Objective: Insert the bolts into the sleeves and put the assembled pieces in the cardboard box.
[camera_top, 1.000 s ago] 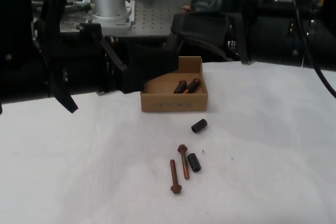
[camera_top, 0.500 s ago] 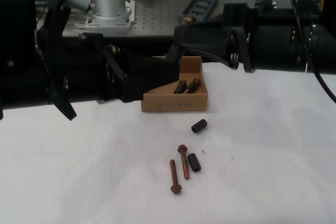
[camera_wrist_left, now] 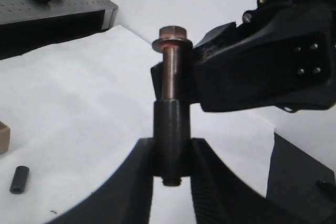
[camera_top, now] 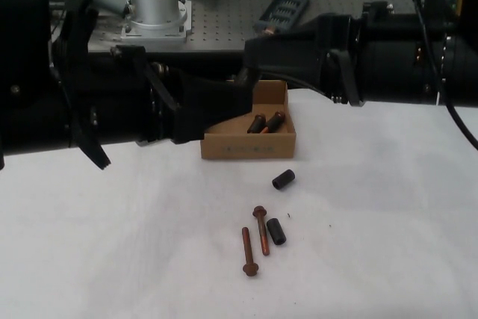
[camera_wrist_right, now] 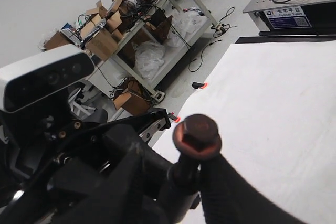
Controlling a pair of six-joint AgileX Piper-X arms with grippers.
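From my station the high view is bright and evenly lit from overhead. The white cloth-covered bench [camera_top: 388, 244] glows almost without texture, the loose copper-coloured flanged bolts [camera_top: 246, 248] at six o'clock cast only thin, soft shadows, and the black arm [camera_top: 37, 110] across nine o'clock reads as a near-solid dark mass. On my left wrist view the copper-coloured bolt [camera_wrist_left: 171, 72] takes a pale glare down its shank. The black cylindrical sleeve [camera_wrist_left: 170, 119] and the left gripper [camera_wrist_left: 171, 150] pinching it are flat silhouettes against the cloth.
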